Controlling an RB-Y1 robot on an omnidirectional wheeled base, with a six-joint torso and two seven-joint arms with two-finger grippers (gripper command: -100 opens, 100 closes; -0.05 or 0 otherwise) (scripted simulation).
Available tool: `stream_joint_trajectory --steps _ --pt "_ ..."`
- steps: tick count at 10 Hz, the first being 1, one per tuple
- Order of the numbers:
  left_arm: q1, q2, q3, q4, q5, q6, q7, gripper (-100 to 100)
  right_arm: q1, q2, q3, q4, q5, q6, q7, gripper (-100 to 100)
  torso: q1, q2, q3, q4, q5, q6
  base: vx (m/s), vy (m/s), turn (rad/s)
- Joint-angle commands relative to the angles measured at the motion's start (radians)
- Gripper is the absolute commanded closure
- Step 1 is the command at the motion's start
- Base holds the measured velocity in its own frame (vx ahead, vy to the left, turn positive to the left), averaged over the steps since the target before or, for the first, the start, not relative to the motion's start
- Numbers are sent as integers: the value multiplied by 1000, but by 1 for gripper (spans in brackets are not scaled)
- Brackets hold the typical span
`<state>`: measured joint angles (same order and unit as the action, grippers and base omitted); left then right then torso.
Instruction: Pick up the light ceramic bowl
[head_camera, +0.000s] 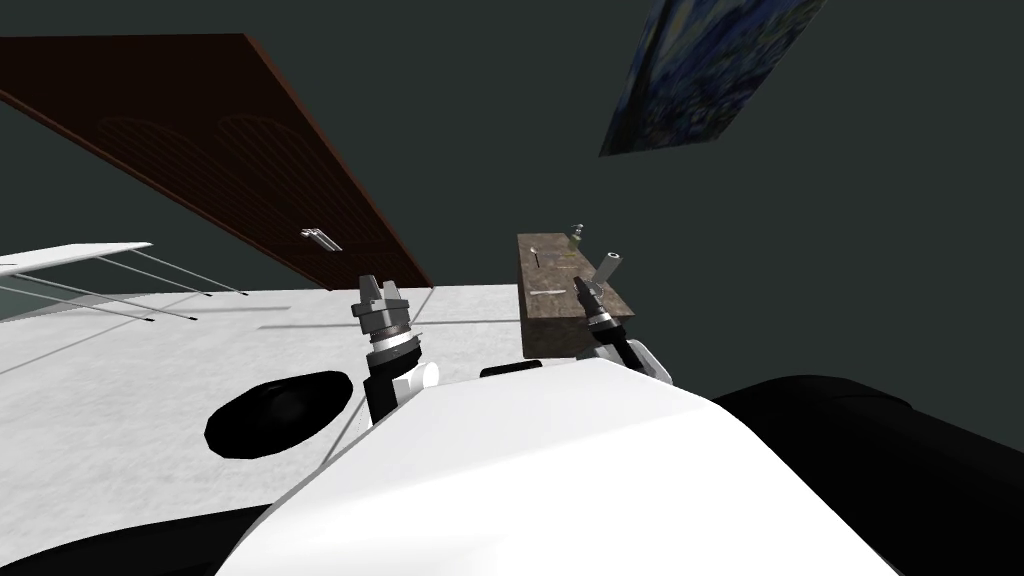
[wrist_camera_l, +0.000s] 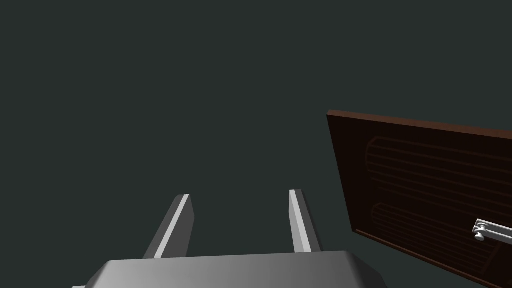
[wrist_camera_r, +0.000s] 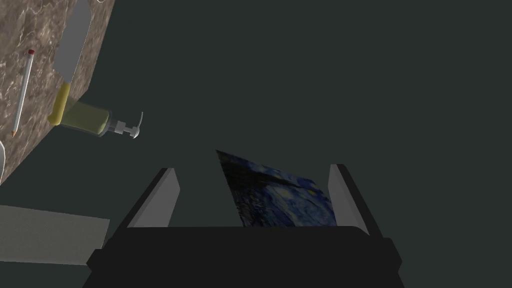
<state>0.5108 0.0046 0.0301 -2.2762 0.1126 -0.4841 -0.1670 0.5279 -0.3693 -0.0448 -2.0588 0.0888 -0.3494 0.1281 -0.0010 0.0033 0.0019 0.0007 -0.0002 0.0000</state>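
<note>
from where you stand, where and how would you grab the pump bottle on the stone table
Probably the pump bottle's straight yellowish body, fingers across its width, below the thin pump neck. It stands upright at the table's far end, so come level from the side away from the knife, whose yellow handle ends beside it. The right gripper is open.

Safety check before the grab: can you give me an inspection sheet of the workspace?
Surface: brown marbled counter.
Job's things: none sure; a pale cylinder stands at the counter's edge.
Clutter: soap bottle, knife, pencil, on the counter.
Grippers: left gripper open, empty; right gripper open, empty, near the counter.
Cables: nothing seen.
Surroundings: brown door, painting, pale floor.
</note>
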Motion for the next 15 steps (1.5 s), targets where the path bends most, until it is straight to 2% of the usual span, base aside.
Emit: stream_joint_trajectory --steps 1,2,3,4,5,6,7,8,9,10,11,12,13,14,15 --pt "0 0 0 0 0 0 0 0 5 -50 6 47 30 3 45 -100 0 0 0 0 0 0 -88 2 109" --pt "0 0 0 0 0 0 0 0 5 -77 6 47 30 3 45 -100 0 2 1 0 0 0 -69 2 40" --pt "0 0 0 0 0 0 0 0 11 -110 5 81 47 4 71 -100 0 1 1 0 0 0 -82 0 74" --pt "0 0 0 0 0 0 0 0 11 -138 5 81 47 4 71 -100 0 2 1 0 0 0 -58 -7 37" --pt "0 0 0 0 0 0 0 0 17 -171 5 115 65 5 97 -100 0 1 1 0 0 0 -49 -8 72" --pt "0 0 0 0 0 0 0 0 17 -195 5 115 65 5 97 -100 0 0 0 0 0 0 -44 -8 37" --pt "0 0 0 0 0 0 0 0 24 -231 4 149 84 5 124 -100 0 0 0 0 0 0 -51 -2 88" --pt "0 0 0 0 0 0 0 0 24 -253 4 149 84 5 124 -100 0 0 0 0 0 0 -48 1 36" --pt "0 0 0 0 0 0 0 0 30 -290 3 184 103 5 151 -100 0 0 0 0 0 0 -63 12 70" --pt "0 0 0 0 0 0 0 0 30 -311 3 184 103 5 151 -100 1 0 0 0 0 0 -50 5 41" --pt "0 0 0 0 0 0 0 0 37 -349 3 219 123 4 176 -100 1 0 0 0 0 0 -51 4 90" --pt "0 0 0 0 0 0 0 0 37 -368 3 219 123 4 176 -100 1 0 0 0 0 0 -43 -1 33" --pt "0 0 0 0 0 0 0 0 44 -404 2 255 143 3 201 -100 0 -1 0 0 0 0 -53 2 56" --pt "0 0 0 0 0 0 0 0 44 -425 2 255 143 3 201 -100 0 0 0 0 0 0 -41 3 41" --pt "0 0 0 0 0 0 0 0 51 -460 1 291 163 2 225 -100 0 -1 0 0 0 0 -39 13 90"
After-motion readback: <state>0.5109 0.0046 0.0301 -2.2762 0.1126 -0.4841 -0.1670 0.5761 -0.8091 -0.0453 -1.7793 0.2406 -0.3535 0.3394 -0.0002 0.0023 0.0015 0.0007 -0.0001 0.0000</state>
